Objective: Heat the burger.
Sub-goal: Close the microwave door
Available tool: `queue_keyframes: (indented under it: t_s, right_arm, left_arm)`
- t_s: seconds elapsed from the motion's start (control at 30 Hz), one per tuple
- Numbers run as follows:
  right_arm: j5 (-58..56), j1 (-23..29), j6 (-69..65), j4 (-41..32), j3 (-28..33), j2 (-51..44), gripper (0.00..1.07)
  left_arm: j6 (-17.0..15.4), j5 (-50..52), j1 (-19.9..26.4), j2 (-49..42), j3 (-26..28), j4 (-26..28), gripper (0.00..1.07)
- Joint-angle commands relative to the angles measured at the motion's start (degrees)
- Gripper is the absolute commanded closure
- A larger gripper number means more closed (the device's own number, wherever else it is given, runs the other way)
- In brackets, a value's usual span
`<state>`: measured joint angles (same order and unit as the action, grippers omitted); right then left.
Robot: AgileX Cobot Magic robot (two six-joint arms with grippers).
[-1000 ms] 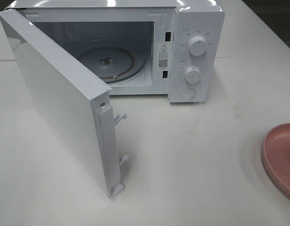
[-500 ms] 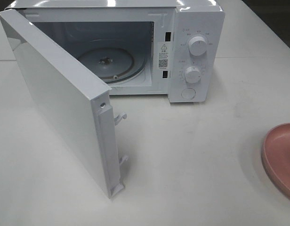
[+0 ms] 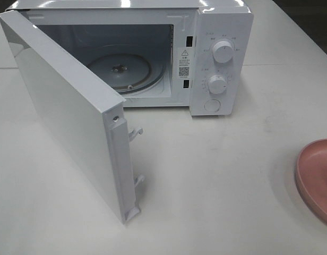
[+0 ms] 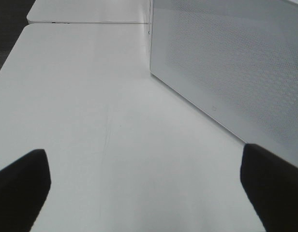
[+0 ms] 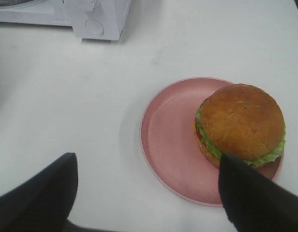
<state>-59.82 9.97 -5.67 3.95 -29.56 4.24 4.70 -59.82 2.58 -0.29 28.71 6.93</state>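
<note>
Progress: you have the microwave standing with its door swung wide open and the chamber bare, so the opening step looks done. Loading, closing and setting the dials are all left.
Burger: in the right wrist view it sits on the pink plate, toward the plate's 3 o'clock side, untouched. The high view shows only the plate's rim at the table's 3 to 4 o'clock edge, not the burger.
Right gripper: fingers apart and empty, hovering above the plate – one fingertip overlaps the burger's near edge in the view; contact cannot be judged.
Left gripper: fingers spread wide, holding nothing, low over the table beside the door's outer face.
Materials: glossy orange-brown domed bun over frilled green lettuce; smooth, matte, shallow round plate; glossy white microwave shell; fine dot mesh on the door panel; round glass turntable – two round knobs at the oven's 3 o'clock.
</note>
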Motion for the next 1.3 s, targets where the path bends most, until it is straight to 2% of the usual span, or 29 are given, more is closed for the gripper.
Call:
queue_keyframes:
  t_s: [0.03,1.3]
  right_arm:
    - [0.4,-2.1,0.6,-0.7,0.2,-4.2,0.31]
    - [0.4,-3.0,0.7,-1.0,0.2,-6.1,0.31]
  left_arm:
    - [-0.3,0.5,0.0,-1.3,-0.2,0.4,0.07]
    - [-0.3,0.5,0.0,-1.3,-0.2,0.4,0.07]
